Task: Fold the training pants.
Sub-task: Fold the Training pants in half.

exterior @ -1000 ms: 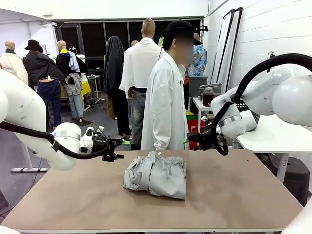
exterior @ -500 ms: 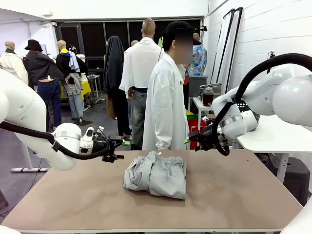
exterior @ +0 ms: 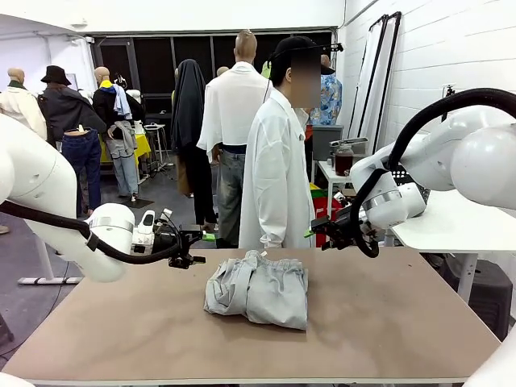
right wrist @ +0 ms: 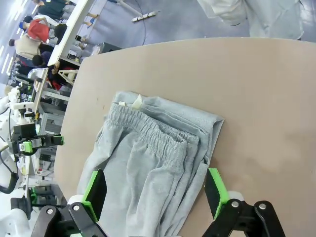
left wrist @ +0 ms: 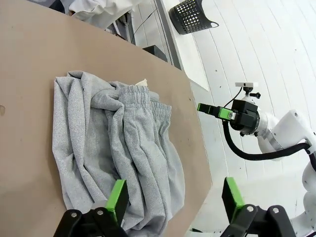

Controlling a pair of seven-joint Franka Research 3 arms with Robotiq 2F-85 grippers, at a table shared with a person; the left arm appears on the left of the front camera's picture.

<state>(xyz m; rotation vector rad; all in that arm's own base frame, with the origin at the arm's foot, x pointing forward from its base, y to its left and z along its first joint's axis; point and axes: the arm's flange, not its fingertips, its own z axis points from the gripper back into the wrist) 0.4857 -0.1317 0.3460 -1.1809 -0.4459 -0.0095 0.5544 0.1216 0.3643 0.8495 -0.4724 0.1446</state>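
Note:
The training pants [exterior: 258, 290] lie folded into a compact light grey bundle in the middle of the table, elastic waistband on top [left wrist: 140, 96] [right wrist: 148, 133]. My left gripper [exterior: 201, 247] hovers open above the table's far left edge, apart from the pants, with its green pads [left wrist: 117, 197] spread wide. My right gripper [exterior: 316, 232] hovers open above the far right edge, also apart from the pants, and its green fingers [right wrist: 94, 190] are spread with nothing between them. A person in a white coat [exterior: 274, 177] stands at the far side.
The brown table [exterior: 387, 322] has bare room on both sides of the bundle. A white table [exterior: 451, 222] stands to the right. Other people stand farther back. A black basket [left wrist: 190, 19] sits on the white table.
The right gripper has not moved. The pants and the left arm have not moved.

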